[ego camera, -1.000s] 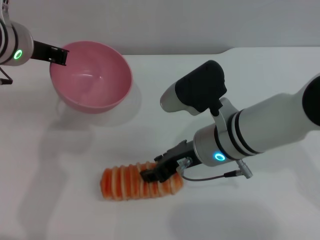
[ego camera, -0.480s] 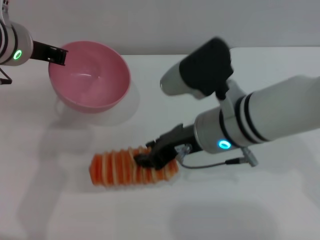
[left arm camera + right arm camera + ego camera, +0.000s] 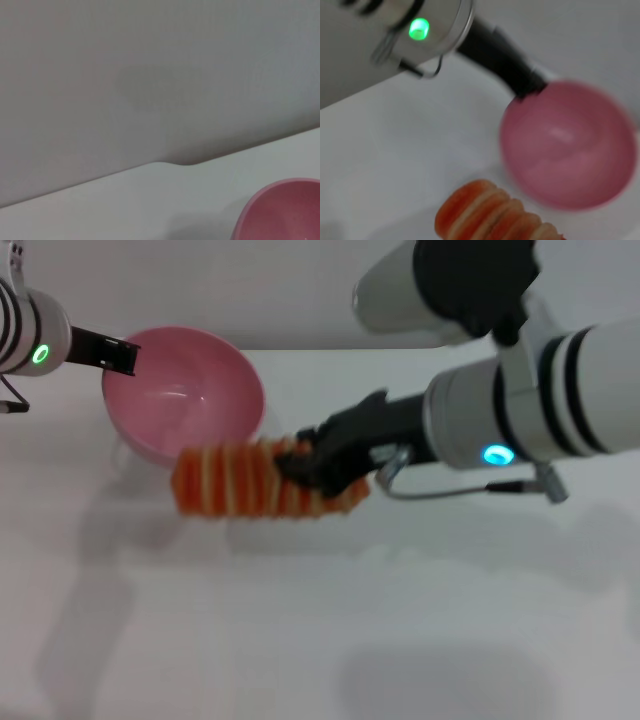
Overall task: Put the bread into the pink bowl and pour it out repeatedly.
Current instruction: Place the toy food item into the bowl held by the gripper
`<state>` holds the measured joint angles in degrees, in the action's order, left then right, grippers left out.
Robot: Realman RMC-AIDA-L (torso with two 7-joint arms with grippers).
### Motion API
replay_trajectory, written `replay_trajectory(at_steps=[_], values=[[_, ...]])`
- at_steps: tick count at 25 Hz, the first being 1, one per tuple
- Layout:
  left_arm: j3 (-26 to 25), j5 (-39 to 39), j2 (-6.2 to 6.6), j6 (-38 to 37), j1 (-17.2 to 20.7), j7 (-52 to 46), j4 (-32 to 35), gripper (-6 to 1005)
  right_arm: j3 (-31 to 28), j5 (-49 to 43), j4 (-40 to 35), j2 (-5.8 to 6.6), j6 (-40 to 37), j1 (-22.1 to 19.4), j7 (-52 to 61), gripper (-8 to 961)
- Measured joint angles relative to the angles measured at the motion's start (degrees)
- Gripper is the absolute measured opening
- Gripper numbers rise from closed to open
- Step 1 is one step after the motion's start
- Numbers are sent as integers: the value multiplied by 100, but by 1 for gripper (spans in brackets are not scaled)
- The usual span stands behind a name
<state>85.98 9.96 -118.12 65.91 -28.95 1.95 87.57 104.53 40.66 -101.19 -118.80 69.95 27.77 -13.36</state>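
The bread [image 3: 255, 483] is off the bench [image 3: 320, 640], held level in the air just beside the bowl [image 3: 183, 392], its free end overlapping the bowl's near rim in the head view. The right hand [image 3: 312, 468] is clenched on the loaf toward its right end, fingers across the ridges. The left hand [image 3: 105, 350] sits at the bowl's far left rim and seems to pinch it, though its fingers are too dark to be sure (I cannot tell whether they are closed).

The loaf looks like a light toy, probably hollow or foam, stiff enough that it stays straight when held off-centre with no sag. Its ridged stripes give the fingers something to bite on, so slip seems unlikely; a grip nearer the middle would balance it better, but the end grip leaves the free end clear to go into the bowl first. The glossy bowl looks light and slippery, and likely to skid if nudged, which is why a steadying hold on its rim makes sense.

Half a second ago the loaf was lower and nearer, well apart from the bowl; it has since been carried up and toward the bowl. The bowl and the left hand have hardly shifted.
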Motion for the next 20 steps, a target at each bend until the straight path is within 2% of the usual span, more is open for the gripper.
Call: replay_trajectory(at_steps=[6, 11, 20], values=[[297, 19, -24, -8, 17, -91, 0, 29, -201, -765, -292, -2, 44, 32, 189, 266], [615, 145, -21, -9, 0, -222, 52, 30, -321, -959, -161, -1, -36, 85, 168, 230], [776, 338, -18, -24, -40, -246, 107, 30, -339, -1015, 452, -11, -468, 200, 152, 179]])
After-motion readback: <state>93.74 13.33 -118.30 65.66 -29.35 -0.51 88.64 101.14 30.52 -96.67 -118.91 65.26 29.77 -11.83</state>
